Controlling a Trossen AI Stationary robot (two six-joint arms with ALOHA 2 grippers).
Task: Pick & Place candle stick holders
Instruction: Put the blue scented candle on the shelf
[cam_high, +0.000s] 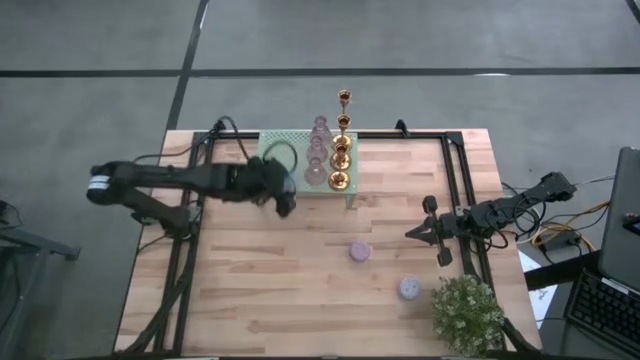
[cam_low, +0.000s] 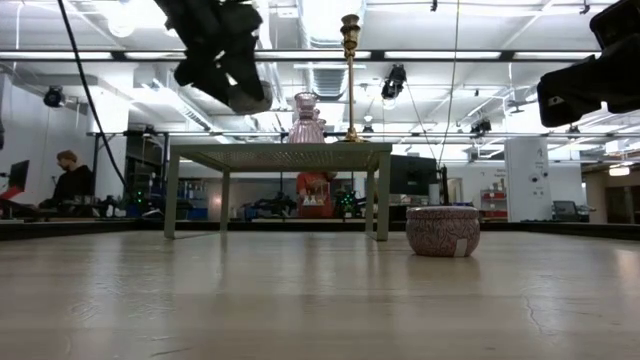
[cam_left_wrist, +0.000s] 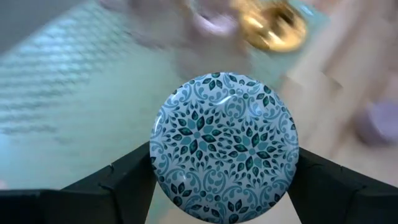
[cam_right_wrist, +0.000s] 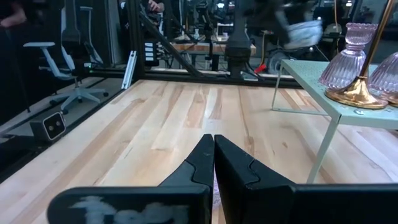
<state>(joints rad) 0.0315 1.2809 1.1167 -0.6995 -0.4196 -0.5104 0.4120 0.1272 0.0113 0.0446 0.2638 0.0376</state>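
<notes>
My left gripper (cam_high: 283, 200) hangs in the air by the near left part of the mint-green rack (cam_high: 285, 150), shut on a squat round candle stick holder with a teal leaf-patterned top (cam_left_wrist: 225, 146). On the rack's right part stand gold stick holders (cam_high: 340, 150) and pink glass ones (cam_high: 318, 150) on their round bases. A lilac squat holder (cam_high: 360, 251) and a grey-blue one (cam_high: 409, 288) sit on the wooden table. My right gripper (cam_right_wrist: 213, 140) waits shut at the table's right side (cam_high: 415, 232). My left gripper pinches the round holder by its side wall (cam_left_wrist: 155, 163), one finger (cam_left_wrist: 127, 174) on each of two opposite sides. The fingers slant downward. The holder is lifted clear, its patterned top facing the wrist camera.
A bushy potted plant (cam_high: 467, 312) stands at the near right corner. The rack stands on thin legs (cam_low: 383, 205) at the table's far middle. Bare wood lies between the rack and the near edge. A person sits in the room behind (cam_low: 70, 180).
</notes>
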